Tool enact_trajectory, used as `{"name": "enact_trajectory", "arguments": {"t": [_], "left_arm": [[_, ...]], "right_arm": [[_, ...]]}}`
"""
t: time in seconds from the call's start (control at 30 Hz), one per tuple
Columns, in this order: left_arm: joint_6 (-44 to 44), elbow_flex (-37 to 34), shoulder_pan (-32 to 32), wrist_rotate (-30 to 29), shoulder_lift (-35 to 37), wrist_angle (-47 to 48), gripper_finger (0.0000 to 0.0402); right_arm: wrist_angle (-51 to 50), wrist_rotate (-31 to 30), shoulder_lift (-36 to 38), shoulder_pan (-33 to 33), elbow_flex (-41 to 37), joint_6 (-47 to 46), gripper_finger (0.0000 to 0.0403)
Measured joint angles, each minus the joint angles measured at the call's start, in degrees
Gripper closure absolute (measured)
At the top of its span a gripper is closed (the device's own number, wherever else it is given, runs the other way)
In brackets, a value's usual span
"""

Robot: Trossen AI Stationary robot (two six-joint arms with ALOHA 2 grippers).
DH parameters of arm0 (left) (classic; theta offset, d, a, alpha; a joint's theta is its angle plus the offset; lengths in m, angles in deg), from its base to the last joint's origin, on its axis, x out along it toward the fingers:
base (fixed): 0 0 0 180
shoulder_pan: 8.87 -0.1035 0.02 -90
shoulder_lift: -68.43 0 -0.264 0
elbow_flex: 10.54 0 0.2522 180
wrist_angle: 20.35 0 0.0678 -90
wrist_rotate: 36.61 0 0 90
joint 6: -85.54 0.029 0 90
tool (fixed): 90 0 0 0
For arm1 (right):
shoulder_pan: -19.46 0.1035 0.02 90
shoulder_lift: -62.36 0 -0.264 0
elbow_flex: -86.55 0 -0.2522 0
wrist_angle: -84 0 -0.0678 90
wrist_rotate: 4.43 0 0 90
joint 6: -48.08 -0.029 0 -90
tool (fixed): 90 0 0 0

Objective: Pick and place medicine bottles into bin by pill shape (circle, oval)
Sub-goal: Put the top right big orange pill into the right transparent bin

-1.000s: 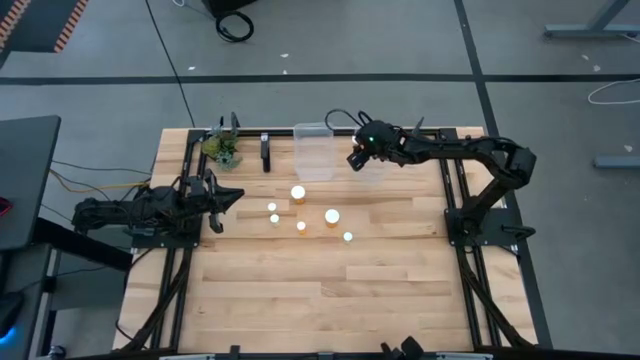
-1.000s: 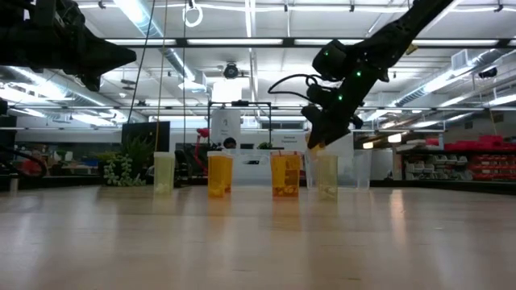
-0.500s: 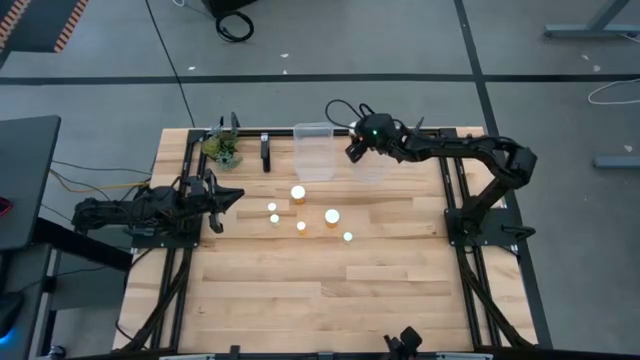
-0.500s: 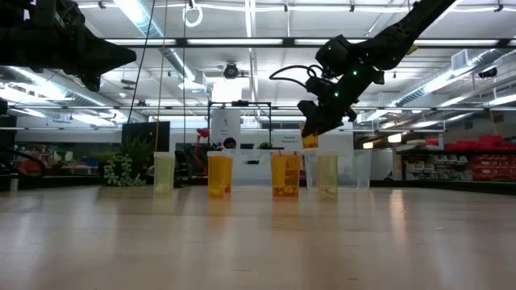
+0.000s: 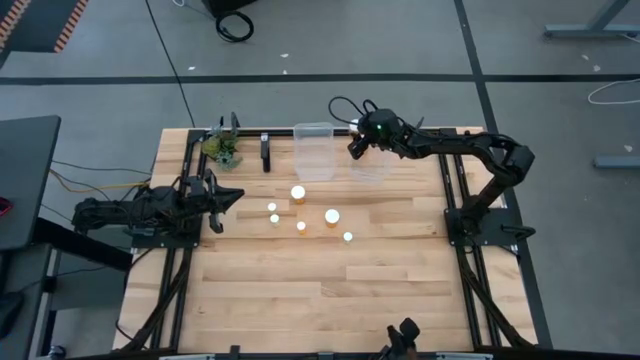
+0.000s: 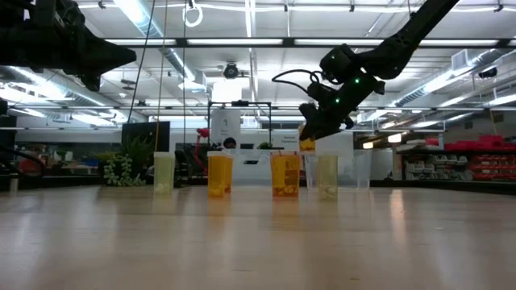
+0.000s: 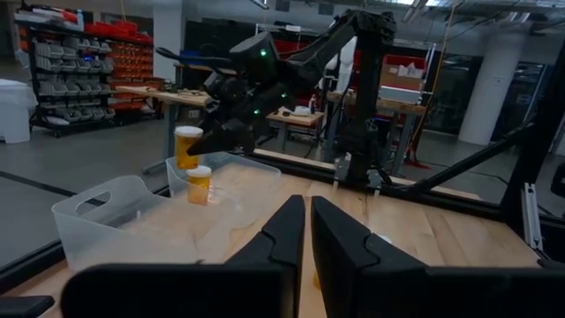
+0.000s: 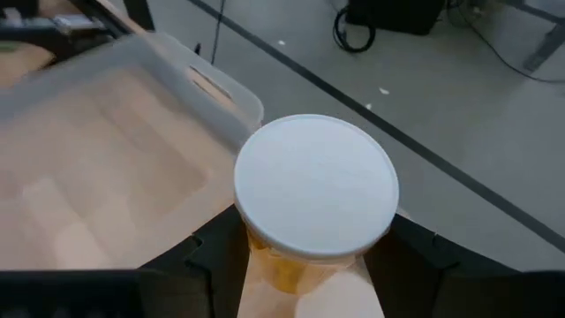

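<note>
My right gripper [image 5: 356,148] is shut on an amber medicine bottle with a white cap [image 8: 315,184]. It holds the bottle in the air over the far left corner of the right clear bin [image 5: 372,168]; the bottle also shows in the low view [image 6: 307,142]. Another bottle [image 7: 199,184] stands in that bin. Several white-capped bottles [image 5: 298,192] [image 5: 332,216] [image 5: 347,237] stand upright on the table's middle. My left gripper [image 5: 226,197] waits at the left, shut and empty [image 7: 306,231]. My right gripper pinches the bottle's amber body [image 8: 281,265] just below the cap between its two fingers [image 8: 216,254], one on each side. The fingers slant down from the table's right. The bottle hangs upright, cap up, clear of bin and table [image 7: 187,146].
A second clear bin [image 5: 313,150] stands left of the right one at the far edge. A green plant sprig [image 5: 222,148] sits at the far left. A dark upright piece [image 5: 266,152] stands between sprig and bins. The near half of the wooden table [image 5: 330,300] is bare.
My right gripper has risen with the bottle and gone a little toward the table's far edge, staying shut on it. The bottle stays upright and clear of the bin.
</note>
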Motion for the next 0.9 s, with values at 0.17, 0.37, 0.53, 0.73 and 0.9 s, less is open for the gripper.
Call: {"name": "enact_trajectory", "arguments": {"t": [0.17,0.37,0.53,0.73,0.9], "left_arm": [[0.0,0.01,0.01,0.03,0.01,0.02,0.0365],[0.02,0.0,0.01,0.02,0.01,-0.01,0.0374],[-0.02,0.02,0.01,0.02,0.0,0.04,0.0375],[0.0,0.01,0.01,0.02,0.0,0.02,0.0366],[0.02,0.01,0.01,0.01,0.0,0.04,0.0369]], "right_arm": [[1.16,2.48,-0.13,0.31,0.02,0.98,0.0198],[1.58,4.85,-0.9,-0.62,0.07,1.25,0.0198],[1.92,5.33,-3.65,-0.94,0.02,1.93,0.0198],[0.4,2.21,-3.86,-0.76,0.02,0.76,0.0198],[-1.66,-1.69,-3.71,-0.52,0.11,-0.9,0.0198]]}}
